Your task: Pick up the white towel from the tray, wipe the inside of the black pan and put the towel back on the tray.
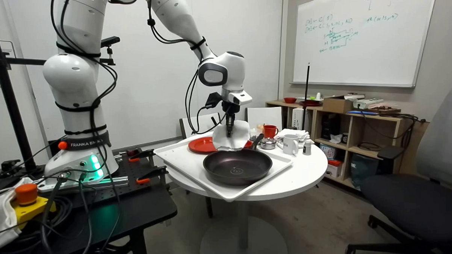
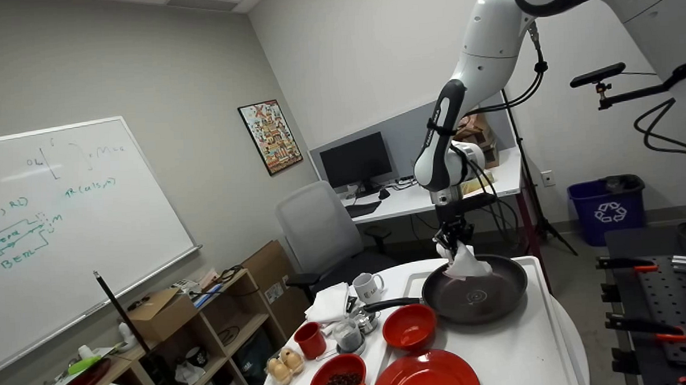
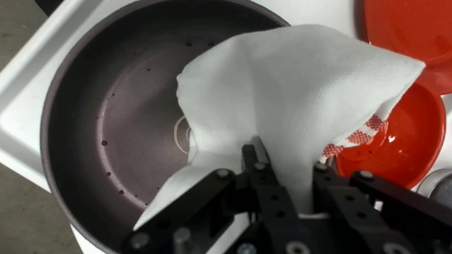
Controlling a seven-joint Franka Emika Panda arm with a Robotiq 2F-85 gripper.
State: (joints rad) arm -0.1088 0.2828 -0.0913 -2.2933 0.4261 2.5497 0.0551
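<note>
One white cloth towel is observed clamped between the fingers of the black jointed gripper, hanging over part of the wide, round, shallow black pan.

Passable to you, clock hours taken from the middle of the black pan in an exterior view: 5 o'clock, the pan's uncovered floor, then bare tray beyond its wall. Also passable: the pan's 9 o'clock side, by the wrist view's own dial. Obstructing you: 11 o'clock, your tool, clamped on the white towel; 12 o'clock, the towel itself, hanging over the pan. 9 o'clock, pan handle; farther out, a white mug. 8 o'clock, red bowl, just beside the handle. 7 o'clock, red plate, on the tray. 3 o'clock, the tray's raised rim, near the pan.
</note>
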